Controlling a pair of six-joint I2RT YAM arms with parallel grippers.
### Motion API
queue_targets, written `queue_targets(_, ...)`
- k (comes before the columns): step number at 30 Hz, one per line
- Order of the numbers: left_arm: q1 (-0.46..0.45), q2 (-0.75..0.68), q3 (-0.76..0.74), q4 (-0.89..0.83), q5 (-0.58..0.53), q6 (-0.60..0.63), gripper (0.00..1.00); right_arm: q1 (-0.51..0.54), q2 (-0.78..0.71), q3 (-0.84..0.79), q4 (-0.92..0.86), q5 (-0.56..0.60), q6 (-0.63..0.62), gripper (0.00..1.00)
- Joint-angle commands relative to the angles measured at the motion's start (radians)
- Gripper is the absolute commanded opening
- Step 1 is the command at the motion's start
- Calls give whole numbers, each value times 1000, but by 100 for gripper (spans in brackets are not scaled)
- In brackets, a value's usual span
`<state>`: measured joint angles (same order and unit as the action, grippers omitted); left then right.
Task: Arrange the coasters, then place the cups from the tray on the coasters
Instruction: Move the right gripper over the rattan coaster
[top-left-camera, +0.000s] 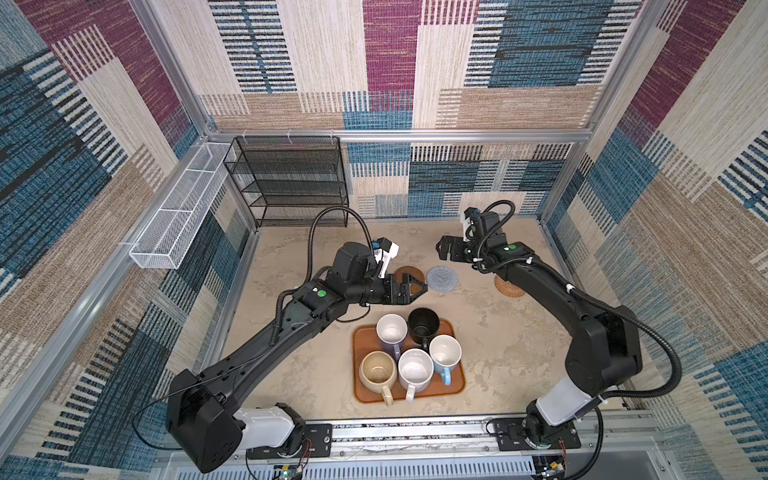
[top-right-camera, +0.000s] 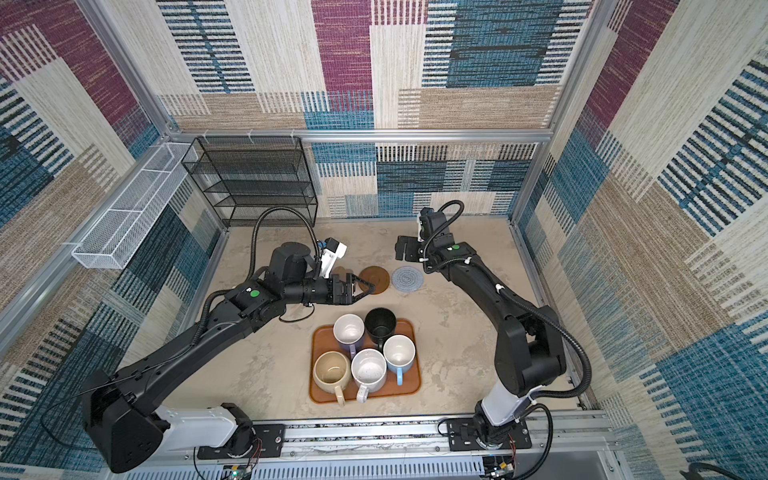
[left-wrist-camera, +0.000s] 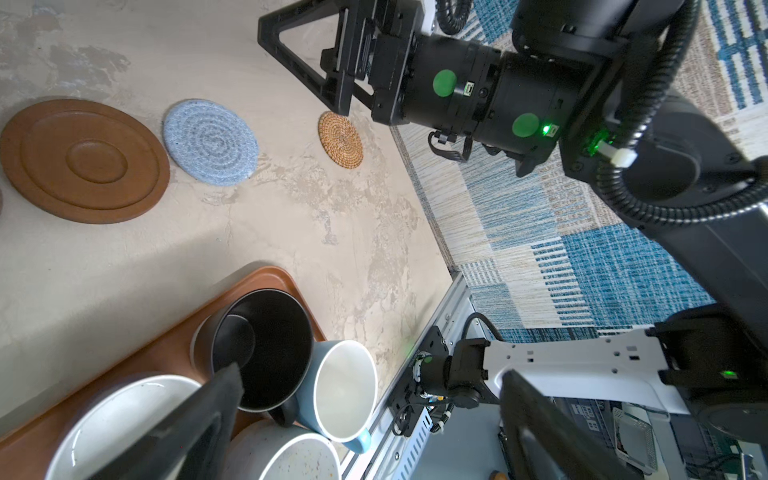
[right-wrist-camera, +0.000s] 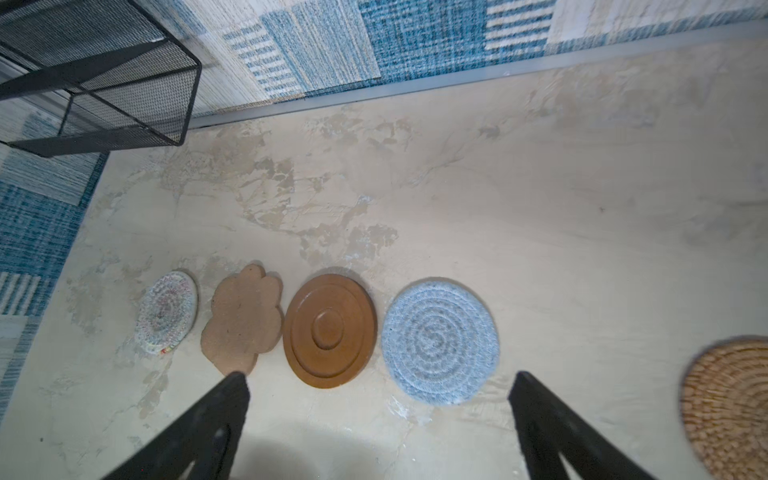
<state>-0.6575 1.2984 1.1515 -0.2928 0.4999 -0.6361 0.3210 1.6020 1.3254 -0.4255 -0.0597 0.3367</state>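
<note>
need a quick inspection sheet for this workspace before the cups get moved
surface: mottled beige tabletop, no spills seen
job's things: coasters in a row: pale grey woven, cork flower, wooden disc, light blue woven, rattan; lavender cup, black cup, beige cup, speckled cup, light blue cup all on the tray
clutter: nothing seen
claws: left claw open, empty, near the wooden disc; right claw open, empty, beyond the light blue woven
cables: black conduits loop over both arms, clear of the cups
surroundings: black mesh rack, white mesh basket, patterned fabric walls
</note>
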Motion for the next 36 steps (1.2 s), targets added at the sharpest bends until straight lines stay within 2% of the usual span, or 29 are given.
queue_targets(1, -15, -14, -20, 65, -15, -43, 100, -25, -75, -63, 39, 20, -1, 100)
queue_targets(6, -74, -15, -25, 125, -7, -73, 100, -101, -172, -166, 60, 23, -42, 100)
queue_targets(10, -118, 25, 4, 167, -4, -87, 100, -162, -205, -246, 87, -27, -92, 100)
queue_targets(15, -171, 114, 62, 205, 11, -88, 100, -243, -172, -280, 112, 20, -81, 100)
queue_targets(20, -181, 169, 85, 212, 2, -75, 100, -309, -109, -273, 132, 12, -71, 100)
queue_targets(26, -180, 243, 206, 35, -66, 37, 100, -382, -54, -289, 189, -2, -56, 100)
queue_targets(31, -178, 329, 277, 35, -47, 45, 100, -438, 37, -269, 188, -25, -52, 99)
queue_targets(36, -177, 414, 351, -11, -65, 68, 100, -451, 110, -247, 192, -8, -59, 95)
